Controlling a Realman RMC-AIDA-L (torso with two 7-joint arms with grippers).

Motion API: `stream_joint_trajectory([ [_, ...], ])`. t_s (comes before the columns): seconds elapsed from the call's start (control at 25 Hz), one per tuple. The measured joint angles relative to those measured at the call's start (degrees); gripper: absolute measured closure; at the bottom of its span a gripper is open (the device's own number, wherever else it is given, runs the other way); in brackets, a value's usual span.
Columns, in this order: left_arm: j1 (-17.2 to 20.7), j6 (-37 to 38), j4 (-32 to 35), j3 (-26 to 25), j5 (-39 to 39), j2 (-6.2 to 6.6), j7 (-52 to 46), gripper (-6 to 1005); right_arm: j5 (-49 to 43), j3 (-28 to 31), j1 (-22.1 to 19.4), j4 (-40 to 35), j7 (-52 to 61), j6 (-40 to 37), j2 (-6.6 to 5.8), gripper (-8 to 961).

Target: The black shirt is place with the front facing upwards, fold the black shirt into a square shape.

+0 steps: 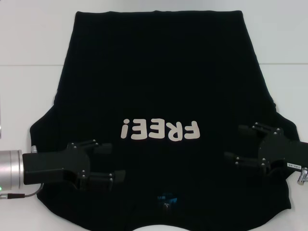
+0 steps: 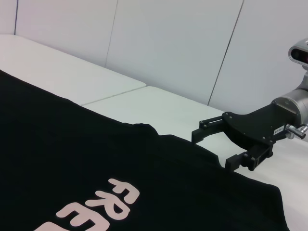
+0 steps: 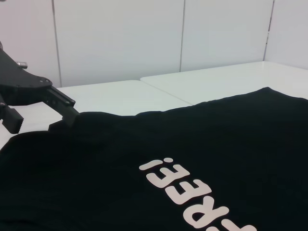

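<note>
The black shirt lies spread flat on the white table, front up, with white "FREE!" letters and a small neck label at the near edge. My left gripper is open over the shirt's near left shoulder area, with nothing between its fingers. Over the near right shoulder area my right gripper is open too. The left wrist view shows the right gripper just above the shirt near its sleeve edge. The right wrist view shows the left gripper at the far edge of the shirt.
The table is two white tops with a seam running across under the shirt. White wall panels stand behind the table. Bare tabletop shows to the left and right of the shirt.
</note>
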Motion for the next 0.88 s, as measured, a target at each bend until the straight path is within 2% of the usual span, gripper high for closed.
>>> stream_joint_trajectory([
  [0.44, -0.04, 0.07, 0.0, -0.1, -0.41, 0.0, -0.03, 63, 0.08, 0.02, 0.21, 0.09, 0.01, -0.02, 0.04, 55],
  [0.56, -0.74, 2.91, 0.03, -3.28, -0.43, 0.34, -6.25, 63, 0.25, 0.32, 0.21, 0.1, 0.15, -0.03, 0.05, 55],
  [0.64, -1.8, 6.03, -0.36, -5.61, -0.46, 1.32, -13.67, 63, 0.38, 0.47, 0.22, 0.02, 0.86, -0.03, 0.07, 55],
  [0.76, -3.45, 11.05, -1.83, -9.84, -0.44, 3.84, -26.24, 63, 0.44, 0.52, 0.5, -0.1, 2.83, 0.04, 0.08, 55],
  [0.88, -3.7, 11.85, -1.75, -12.59, -0.12, 6.22, -38.11, 63, 0.44, 0.35, 0.61, -0.22, 3.88, 0.03, 0.08, 56],
])
